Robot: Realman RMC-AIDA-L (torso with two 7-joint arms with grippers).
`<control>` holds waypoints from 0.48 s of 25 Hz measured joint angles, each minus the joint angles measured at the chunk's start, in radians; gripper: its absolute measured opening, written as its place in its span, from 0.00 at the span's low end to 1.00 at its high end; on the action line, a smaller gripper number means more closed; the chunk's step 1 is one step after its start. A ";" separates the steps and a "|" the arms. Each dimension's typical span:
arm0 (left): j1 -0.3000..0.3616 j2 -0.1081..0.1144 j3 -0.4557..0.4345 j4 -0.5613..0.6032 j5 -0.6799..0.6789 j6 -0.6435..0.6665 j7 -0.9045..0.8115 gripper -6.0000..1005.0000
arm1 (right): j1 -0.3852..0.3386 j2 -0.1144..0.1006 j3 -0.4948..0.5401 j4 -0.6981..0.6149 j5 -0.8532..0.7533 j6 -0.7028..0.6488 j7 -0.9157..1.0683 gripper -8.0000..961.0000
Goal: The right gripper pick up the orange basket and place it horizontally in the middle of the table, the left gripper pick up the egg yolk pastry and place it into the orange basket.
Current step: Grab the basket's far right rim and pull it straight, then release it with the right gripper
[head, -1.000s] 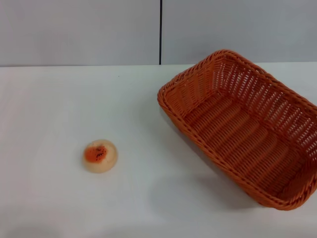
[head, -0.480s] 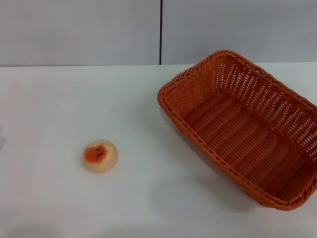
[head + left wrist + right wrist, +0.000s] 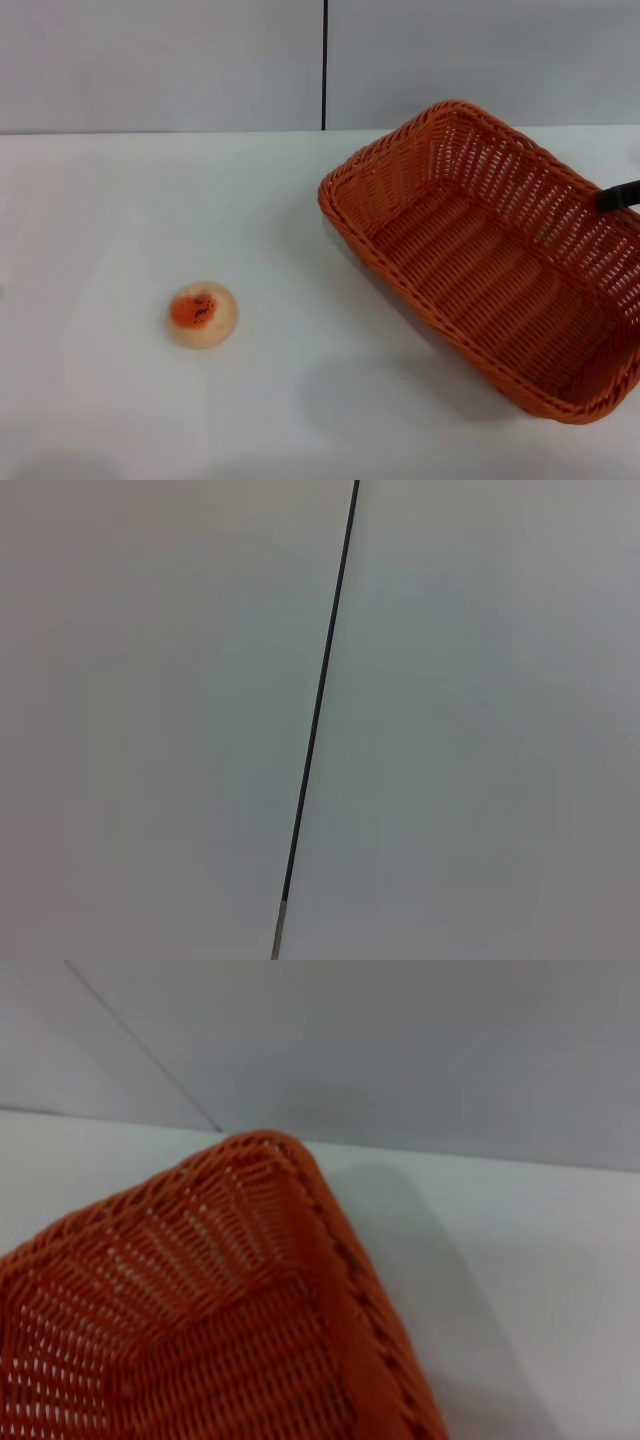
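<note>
The orange basket (image 3: 385, 180) stands on the right half of the white table (image 3: 150, 200), turned diagonally and with nothing in it. The egg yolk pastry (image 3: 202, 314) lies alone at the front left, well apart from the basket. A black tip of my right gripper (image 3: 618, 196) pokes in at the right edge of the head view, over the basket's far right side. The right wrist view looks down on one corner of the basket (image 3: 350, 1290) with bare table (image 3: 520, 1260) beside it. My left gripper is out of view.
A grey wall with a dark vertical seam (image 3: 324, 65) rises behind the table. The left wrist view holds only that wall and seam (image 3: 318, 700). Open tabletop lies between the pastry and the basket.
A black tip of my right gripper has come into the head view at the right edge, over the basket. Basket and pastry have not moved.
</note>
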 joint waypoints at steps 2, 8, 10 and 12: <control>0.002 0.000 0.001 0.000 0.000 0.000 0.000 0.80 | 0.010 0.001 -0.004 0.048 0.005 -0.023 -0.019 0.87; 0.001 0.001 0.001 -0.001 0.000 0.001 -0.001 0.80 | 0.041 0.003 -0.007 0.173 0.008 -0.094 -0.058 0.87; 0.001 0.001 0.001 -0.001 0.000 0.001 -0.001 0.80 | 0.045 0.007 -0.016 0.183 0.003 -0.112 -0.059 0.87; 0.000 0.001 0.001 0.000 0.000 0.001 -0.001 0.80 | 0.043 0.011 -0.027 0.181 0.002 -0.123 -0.060 0.87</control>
